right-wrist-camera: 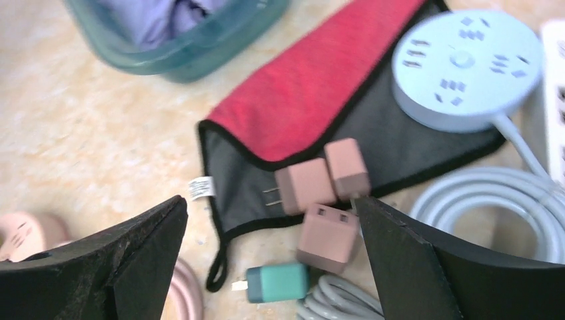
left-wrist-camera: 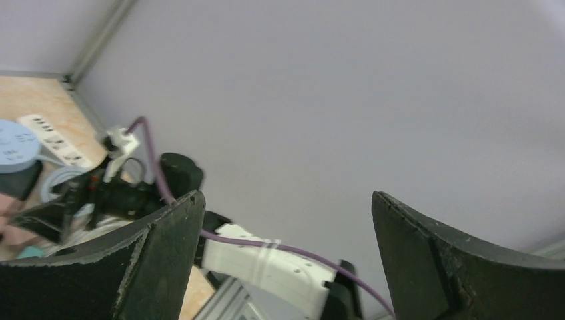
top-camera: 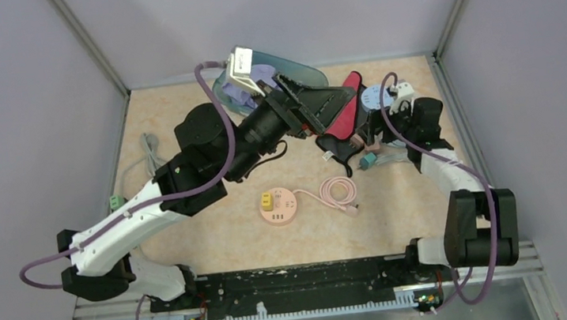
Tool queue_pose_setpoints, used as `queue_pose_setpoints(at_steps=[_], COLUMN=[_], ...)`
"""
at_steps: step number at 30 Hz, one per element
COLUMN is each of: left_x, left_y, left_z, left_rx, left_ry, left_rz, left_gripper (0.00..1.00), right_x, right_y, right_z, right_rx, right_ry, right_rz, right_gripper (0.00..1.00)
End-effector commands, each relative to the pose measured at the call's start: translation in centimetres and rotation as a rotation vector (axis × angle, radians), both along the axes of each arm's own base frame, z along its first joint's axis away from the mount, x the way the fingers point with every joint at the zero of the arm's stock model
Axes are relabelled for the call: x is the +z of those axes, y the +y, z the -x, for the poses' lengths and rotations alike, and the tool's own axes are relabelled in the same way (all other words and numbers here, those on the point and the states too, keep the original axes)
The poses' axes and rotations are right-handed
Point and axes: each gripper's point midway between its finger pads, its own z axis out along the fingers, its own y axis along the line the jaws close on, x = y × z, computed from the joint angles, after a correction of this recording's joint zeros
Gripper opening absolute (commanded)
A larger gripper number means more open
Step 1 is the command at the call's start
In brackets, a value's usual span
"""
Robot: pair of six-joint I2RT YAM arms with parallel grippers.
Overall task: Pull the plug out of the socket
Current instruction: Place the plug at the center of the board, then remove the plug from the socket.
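Yellow plug (top-camera: 266,202): it sat seated in the top of the pink socket (top-camera: 278,207), so the pull was not yet done.
Socket position: it lay flat about midway between the left and right edges of the table (top-camera: 217,242), nearer the near edge than the far one. No gripper was touching it.
Pink cable (top-camera: 338,192): it was coiled loosely just right of the socket, slack, so it probably would not anchor the socket against an upward tug.
Right gripper (right-wrist-camera: 270,207): its fingers stood spread wide with nothing between them. It hung over the clutter toward the far right corner, well apart from the socket.
Under the right gripper: 3 brown adapters (right-wrist-camera: 306,187) lay loose at the edge of a red-and-black cloth (right-wrist-camera: 313,87), with a teal plug (right-wrist-camera: 276,281) beside them. This looked like a drop spot for pulled plugs.
Right-side clutter: a blue round strip (right-wrist-camera: 466,67) rested on the cloth, a grey cable (right-wrist-camera: 480,193) looped beside it, and a teal tub (right-wrist-camera: 180,40) stood toward the far edge.
Left gripper (left-wrist-camera: 286,197): it was fully spread and empty, lifted off the table and aimed at the wall, still moving.
Next move: judging by the layout, 1 gripper would need to steady the socket while the other pinched the plug.
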Motion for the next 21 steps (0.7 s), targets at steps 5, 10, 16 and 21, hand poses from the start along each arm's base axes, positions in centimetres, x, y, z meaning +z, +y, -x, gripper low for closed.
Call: queue_pose_setpoints(at_steps=[5,10,16,21], left_x=[-8.9,-16.3,-26.3,-32.7], left_y=[5.9,8.8,12.6,15.3], left_z=[-1.4,-1.6,-3.6,-4.6], left_rx=[0.210,0.230,0.313,0.325], left_ry=[-0.309,-0.380,-0.161,0.013], left_rz=[-0.267,-0.513,-0.775,-0.878], left_gripper=[1.00,1.00,0.97,0.88], right_x=[6.7,7.2,7.3,6.6], right_y=[6.2,8.3,9.7,10.7], right_z=[4.5,7.3,8.8,9.4], right_rx=[0.462,0.658,0.740,0.782], right_ry=[-0.290,-0.316,-0.341,-0.327], right_rz=[-0.046,-0.093,-0.064,-0.045], right_gripper=[0.99,0.99,0.99,0.99])
